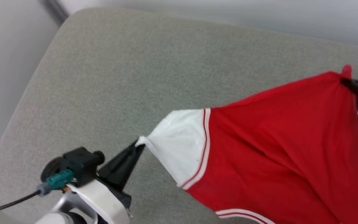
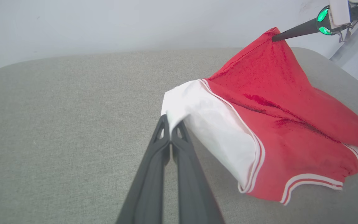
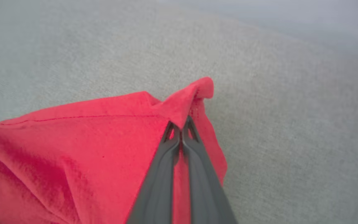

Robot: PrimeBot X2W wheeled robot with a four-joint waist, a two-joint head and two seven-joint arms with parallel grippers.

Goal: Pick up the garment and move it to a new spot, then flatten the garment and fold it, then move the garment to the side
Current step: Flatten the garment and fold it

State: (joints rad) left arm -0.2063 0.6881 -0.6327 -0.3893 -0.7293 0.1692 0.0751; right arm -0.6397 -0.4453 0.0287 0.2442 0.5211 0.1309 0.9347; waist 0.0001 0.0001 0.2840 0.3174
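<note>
The garment is a red shirt with white sleeves and red-striped trim, stretched between both grippers above a grey fabric surface. My left gripper at the lower left is shut on the tip of the white sleeve. In the left wrist view its dark fingers pinch the sleeve edge. My right gripper at the right edge is shut on a red corner of the garment. The right wrist view has its fingers closed on a raised red fold. The lettering is hidden.
The grey cushion-like surface has a rounded far-left corner with pale floor or wall beyond. A dark cable trails from the left wrist. Open fabric lies left of and behind the garment.
</note>
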